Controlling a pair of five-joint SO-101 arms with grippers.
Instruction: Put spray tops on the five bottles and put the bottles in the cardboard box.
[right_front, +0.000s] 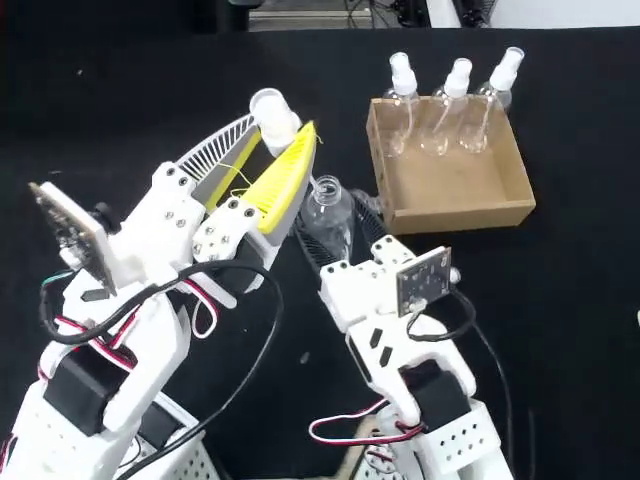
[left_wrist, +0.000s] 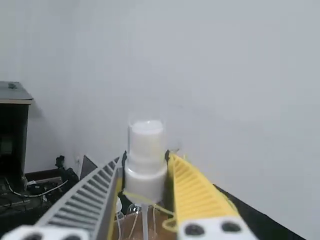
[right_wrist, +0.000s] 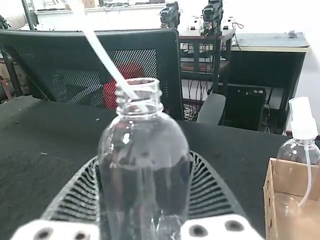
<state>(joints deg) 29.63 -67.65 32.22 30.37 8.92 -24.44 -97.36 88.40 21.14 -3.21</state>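
My left gripper (right_front: 272, 140) is shut on a white spray top (right_front: 272, 112), held between its grey finger and yellow finger (left_wrist: 192, 192); the spray top (left_wrist: 146, 155) stands upright between them with its thin tube hanging down. My right gripper (right_front: 335, 215) is shut on a clear open bottle (right_front: 325, 205), held upright above the black table. In the right wrist view the white tube (right_wrist: 107, 62) slants down into the bottle's neck (right_wrist: 139, 95). The cardboard box (right_front: 450, 200) at the right holds three capped bottles (right_front: 445, 115) along its far wall.
The black table (right_front: 560, 300) has free room at the right and front right of the box. A capped bottle (right_wrist: 302, 150) in the box shows beside my right gripper's bottle. Arm cables loop at the near edge.
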